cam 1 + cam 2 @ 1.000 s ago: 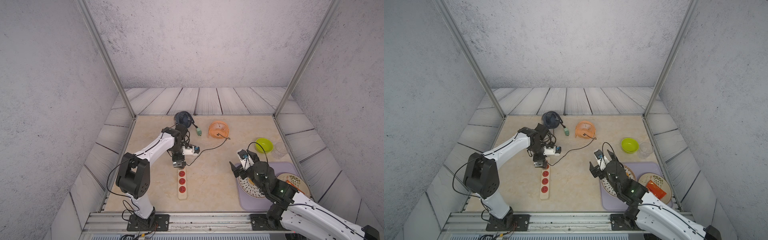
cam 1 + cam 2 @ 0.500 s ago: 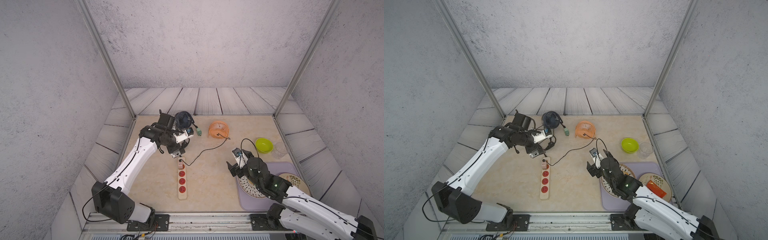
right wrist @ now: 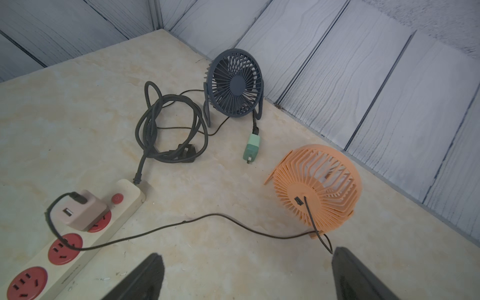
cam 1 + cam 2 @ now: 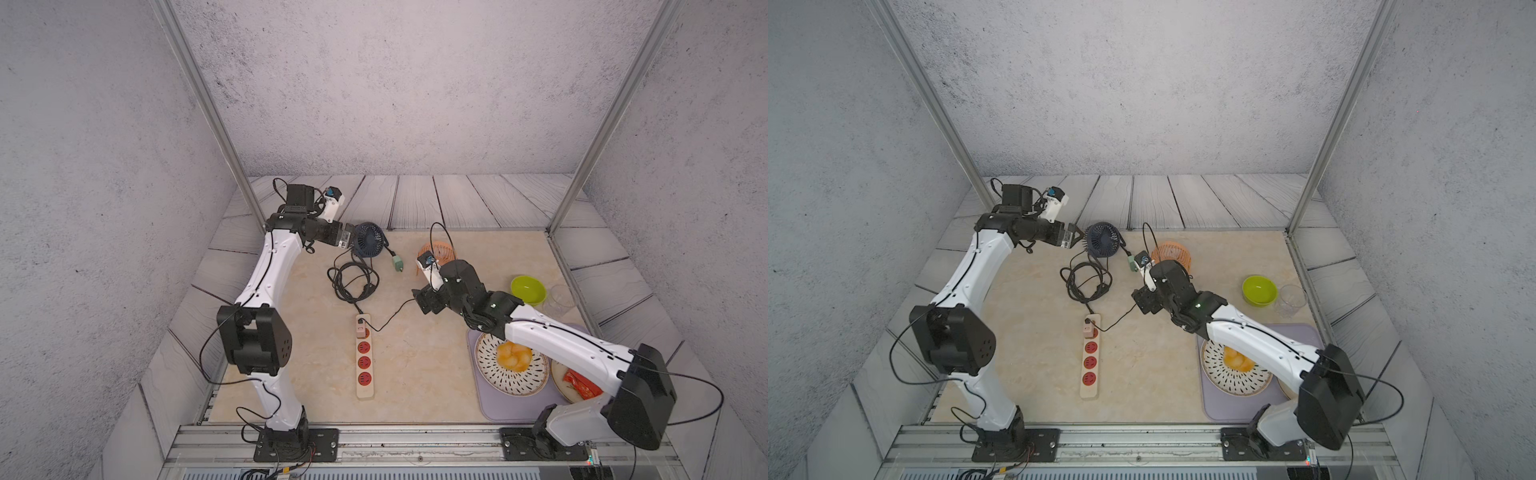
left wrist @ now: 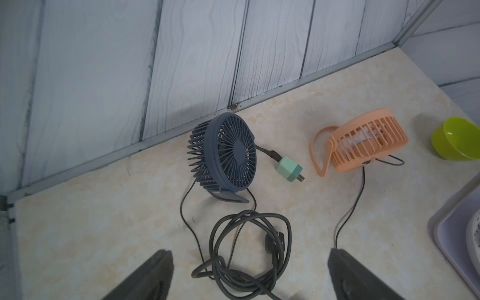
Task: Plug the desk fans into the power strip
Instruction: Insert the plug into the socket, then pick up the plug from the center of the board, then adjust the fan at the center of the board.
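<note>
Nothing legible anywhere. Small white marking on left arm (image 4: pixel 281 216), too small to read; faint print along side of strip (image 3: pixel 115 223), too blurred to read.

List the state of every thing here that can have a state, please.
power strip, one socket taken, three free
pink adapter, plugged into the power strip
orange fan, cabled to the pink adapter
navy fan, upright, not plugged in
green plug, loose on the table
left gripper, open, empty
right gripper, open, empty
green bowl, upright, empty
</note>
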Controlling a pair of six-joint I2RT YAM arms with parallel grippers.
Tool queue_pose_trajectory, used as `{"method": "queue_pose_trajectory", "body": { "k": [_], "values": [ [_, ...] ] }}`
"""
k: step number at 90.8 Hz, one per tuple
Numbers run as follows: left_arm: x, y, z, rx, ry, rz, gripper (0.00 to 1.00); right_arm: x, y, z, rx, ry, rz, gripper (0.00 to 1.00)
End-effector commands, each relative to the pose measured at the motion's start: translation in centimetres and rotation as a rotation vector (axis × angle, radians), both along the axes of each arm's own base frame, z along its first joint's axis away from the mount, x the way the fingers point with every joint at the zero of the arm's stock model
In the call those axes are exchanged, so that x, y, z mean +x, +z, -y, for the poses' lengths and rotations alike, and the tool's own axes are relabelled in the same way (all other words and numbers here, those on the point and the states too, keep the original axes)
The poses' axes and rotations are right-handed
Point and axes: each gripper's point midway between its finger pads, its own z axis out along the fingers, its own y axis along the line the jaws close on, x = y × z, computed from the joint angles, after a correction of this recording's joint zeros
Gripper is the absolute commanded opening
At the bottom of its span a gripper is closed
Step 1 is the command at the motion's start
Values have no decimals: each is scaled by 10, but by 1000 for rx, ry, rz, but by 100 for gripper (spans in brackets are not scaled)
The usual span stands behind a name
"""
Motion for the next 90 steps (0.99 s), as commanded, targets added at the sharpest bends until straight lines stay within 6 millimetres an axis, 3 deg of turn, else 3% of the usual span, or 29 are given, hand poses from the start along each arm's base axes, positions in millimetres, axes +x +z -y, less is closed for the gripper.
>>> {"method": "queue_pose_trajectory", "body": {
  "k": [1, 12, 20, 26, 42, 57, 90],
  "values": [
    [32, -7, -5, -136, 81, -50, 100, 12, -12, -11, 10, -19, -95, 93],
    [67, -25, -10, -204, 102, -58, 100, 38, -29, -27, 32, -42, -188, 90],
    [89, -33, -14, -275, 110, -53, 100, 62, -30, -39, 58, -62, -235, 88],
    [102, -45, -17, -297, 123, -62, 100, 79, -47, -45, 49, -78, -288, 87],
    [121, -71, -3, -363, 83, -86, 100, 125, -77, -61, 61, -108, -354, 85],
    [127, -100, 9, -363, 53, -122, 100, 155, -93, -73, 75, -129, -369, 83],
    [119, -120, 33, -321, -14, -156, 100, 193, -137, -78, 91, -222, -397, 82]
  ]
}}
